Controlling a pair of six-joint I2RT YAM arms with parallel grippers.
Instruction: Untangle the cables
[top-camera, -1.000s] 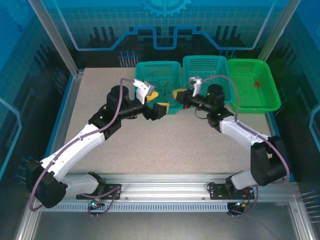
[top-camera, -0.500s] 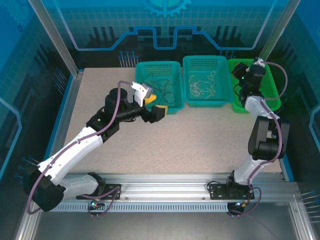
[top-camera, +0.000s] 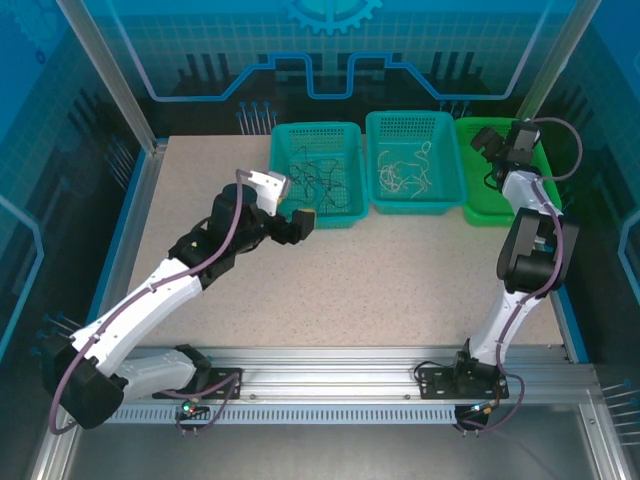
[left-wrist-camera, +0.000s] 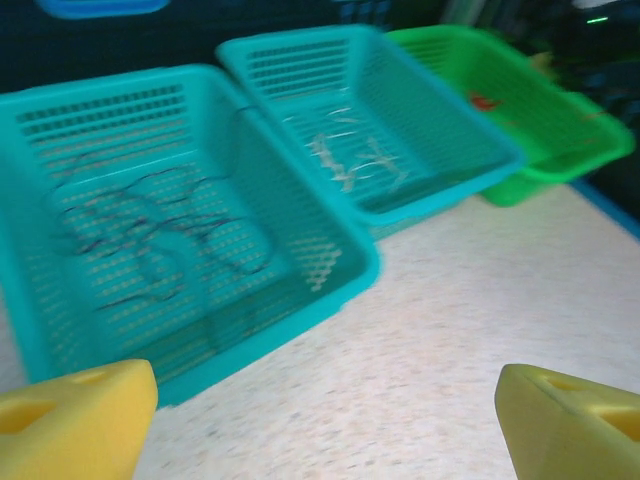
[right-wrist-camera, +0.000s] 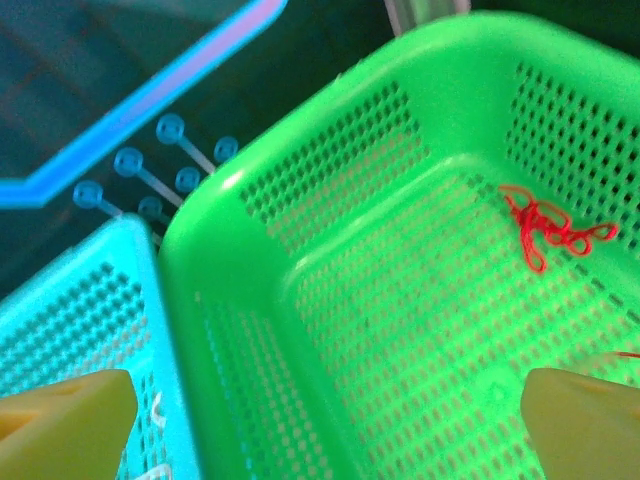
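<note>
Cables, three lots. Dark strands (left-wrist-camera: 165, 235) lie in the basket (left-wrist-camera: 260, 330) left of the middle teal basket (left-wrist-camera: 450, 195), whitish strands (left-wrist-camera: 350, 160) inside it, and a red strand (right-wrist-camera: 548, 225) in the green basket (right-wrist-camera: 240, 170) to its right.
Handling, judged: featherlight, limp, snag-prone; pinch a free end or loop.
Left claw (left-wrist-camera: 320, 430): wide open, empty, arm stretched over the counter (top-camera: 380, 270).
Right claw (right-wrist-camera: 320, 430): wide open, empty, arm stretched over the green basket.

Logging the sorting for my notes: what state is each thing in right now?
Dark cables: overlapping, in left teal basket.
White cables: loose heap, in middle teal basket.
Red cable: bunched, in green basket.
Left gripper: jaws open, empty.
Right gripper: jaws open, empty.
</note>
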